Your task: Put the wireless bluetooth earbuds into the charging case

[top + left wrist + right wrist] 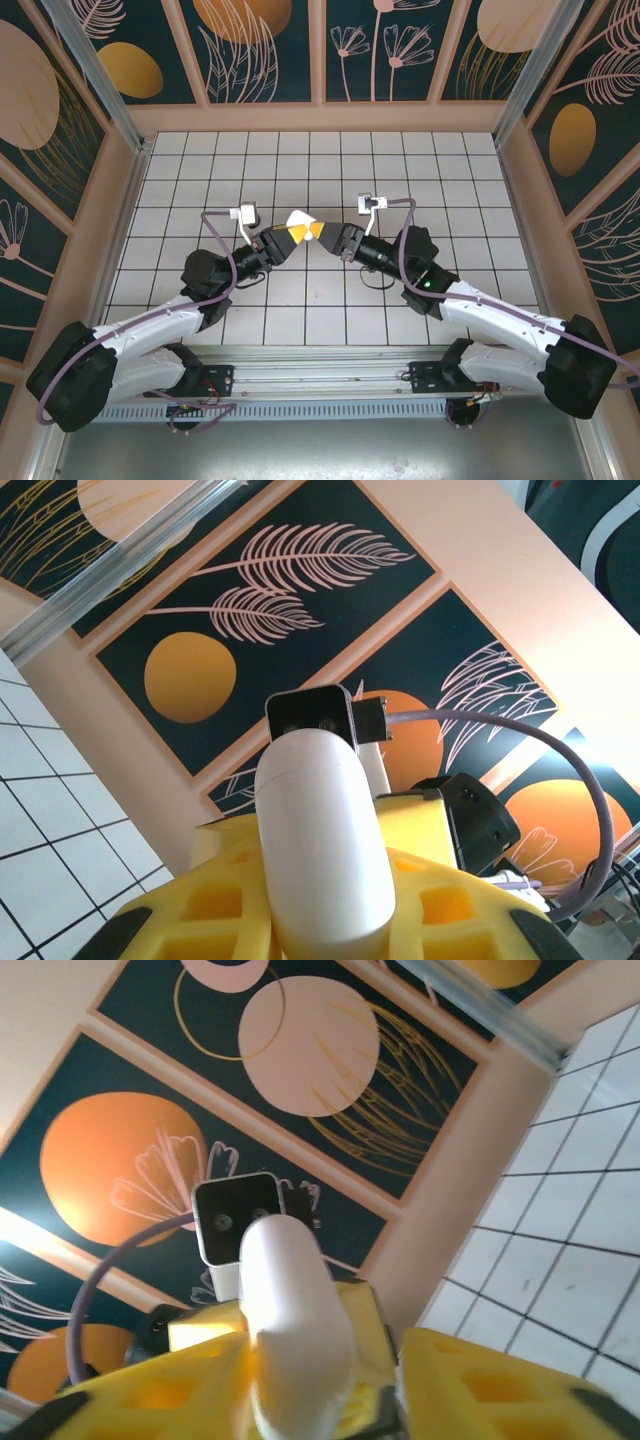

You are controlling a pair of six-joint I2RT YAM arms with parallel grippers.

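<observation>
The white rounded charging case [300, 222] is held up above the middle of the tiled table [200, 180], between both grippers, which meet tip to tip. My left gripper [288, 237] is shut on the case [320, 830], its yellow fingers [225, 890] pressing both sides. My right gripper [325, 236] faces it from the right. In the right wrist view the case [290, 1330] lies against one yellow finger [170, 1390], while a gap separates it from the other finger [490, 1380], so these jaws stand open round it. The case lid looks closed. The earbuds are out of view.
Patterned walls [320, 50] enclose the table on three sides, with metal posts [95, 70] in the corners. Each arm's cable [215, 215] loops near its wrist. The arms' bases sit on the rail [320, 385] at the near edge.
</observation>
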